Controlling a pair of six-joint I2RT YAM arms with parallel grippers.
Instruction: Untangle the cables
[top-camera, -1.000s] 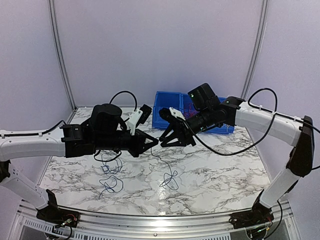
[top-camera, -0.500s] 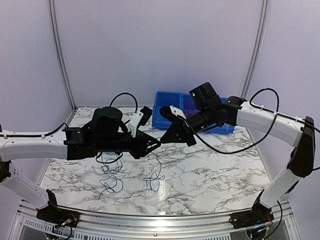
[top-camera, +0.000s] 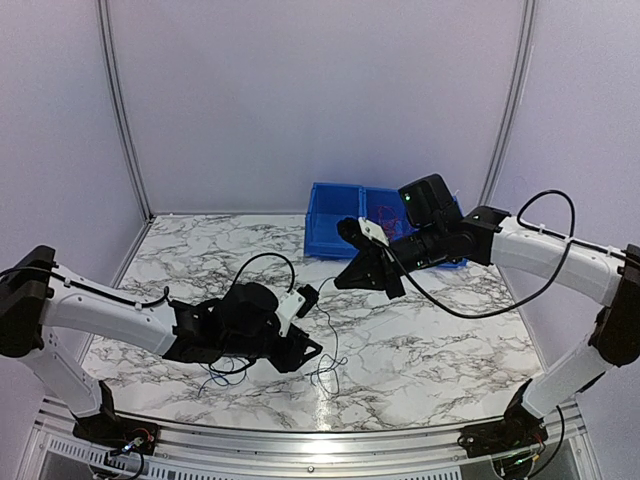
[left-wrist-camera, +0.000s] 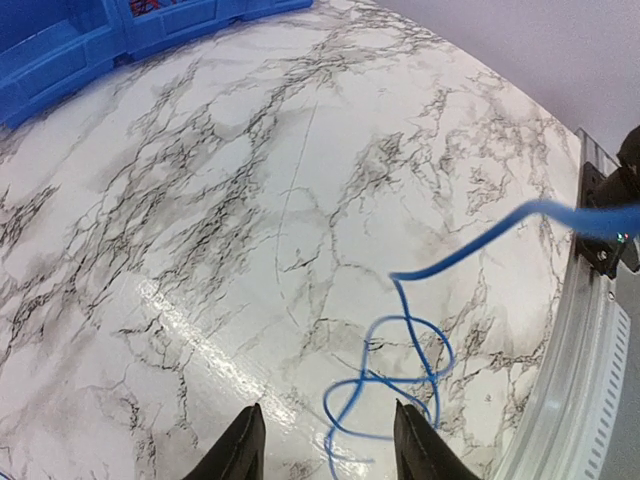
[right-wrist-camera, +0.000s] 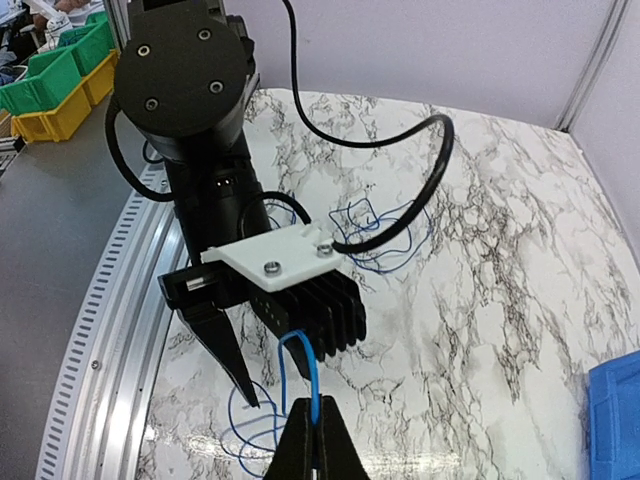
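Right gripper (right-wrist-camera: 310, 412): fingers pinched fully together on a thin blue cable (right-wrist-camera: 315, 375). The wire pokes up out of my fingertips in a tight little arch, so the grip sits right at a bend. I'm holding it up in the air over the white marble-patterned tabletop (right-wrist-camera: 500, 260).

From that pinch the cable drops down and curls into a few small loops (left-wrist-camera: 405, 345) hanging above the marble. Those loops hang just ahead of my left gripper (left-wrist-camera: 325, 455) and a bit toward its right finger. One strand climbs from there and runs out past that finger.

Left fingers (left-wrist-camera: 240, 450) are apart with nothing between them, hovering low over the table. They aren't touching the wire as far as I can see. From my right wrist camera the left gripper appears above and to the left of my closed fingertips, close to them, with its dark pointed finger aimed at the loops.

The rest of the cables, a loose bunch of thin blue and dark wires (right-wrist-camera: 385, 238), lie on the marble behind my left fingers, back by the wrist. They're apart from the strand I'm holding.

The blue plastic bin (top-camera: 335, 228) is well beyond both sets of fingers, at the far edge of the table.
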